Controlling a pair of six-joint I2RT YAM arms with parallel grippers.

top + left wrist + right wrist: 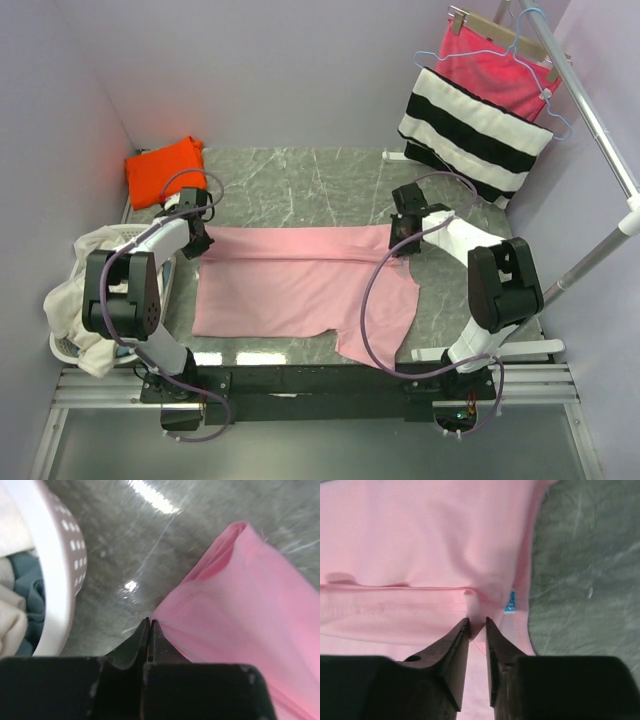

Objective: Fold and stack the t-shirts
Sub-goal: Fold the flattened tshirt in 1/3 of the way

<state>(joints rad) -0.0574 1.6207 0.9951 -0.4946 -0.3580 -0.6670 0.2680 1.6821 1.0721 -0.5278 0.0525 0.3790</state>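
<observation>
**Operator:** How are my arms sitting?

**Observer:** Both of yours reach forward from their bases with elbows raised high and forearms sloping down. The wrists are held low over the table, well apart and about level with each other.

**Operator:** And the jaws?

**Observer:** Your left gripper [149, 622] has its fingers pressed flat together, and the tips nip a corner of the pink t-shirt [240, 620]. Your right gripper [477, 622] has its fingers a narrow gap apart, with the tips down at a fold of the same shirt.
</observation>
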